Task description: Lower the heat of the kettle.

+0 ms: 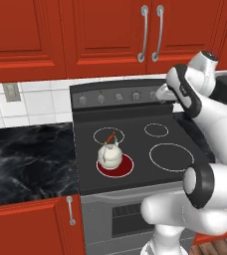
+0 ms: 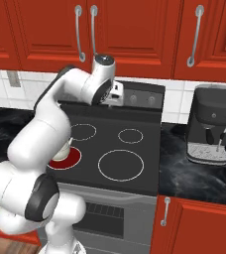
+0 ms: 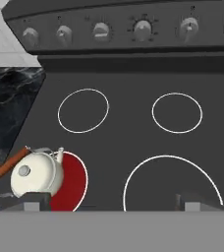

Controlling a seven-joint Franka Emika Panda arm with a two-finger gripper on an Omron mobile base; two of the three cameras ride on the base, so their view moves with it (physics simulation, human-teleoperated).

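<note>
The kettle (image 1: 109,155) sits on the front-left burner (image 1: 121,168) of the stove (image 1: 135,149), and that ring glows red beneath it while the other three rings are dark. In the hand view the kettle (image 3: 35,174) lies low and to the left, its reddish wooden handle (image 3: 6,167) pointing out toward the black marble tabletop (image 1: 26,159).

We judge the kettle to be rigid, smooth and rounded, and probably hot over a lit burner, so its body would be a slippery and unwise place to grasp. If it had to be lifted, the arched wooden handle is where we would take it. The task, though, seems to call for turning a knob (image 3: 142,29) on the back panel, not moving the kettle. The knobs are small, hard and round, best pinched across the sides.

Our hand (image 3: 114,201) holds nothing, its fingers spread wide apart, hovering above the cooktop near the back panel. We cannot tell which knob governs the lit burner.

There is open room over the right-hand rings. The cabinets (image 1: 110,30) hang close above the panel, and a coffee machine (image 2: 211,124) stands well to the right.
</note>
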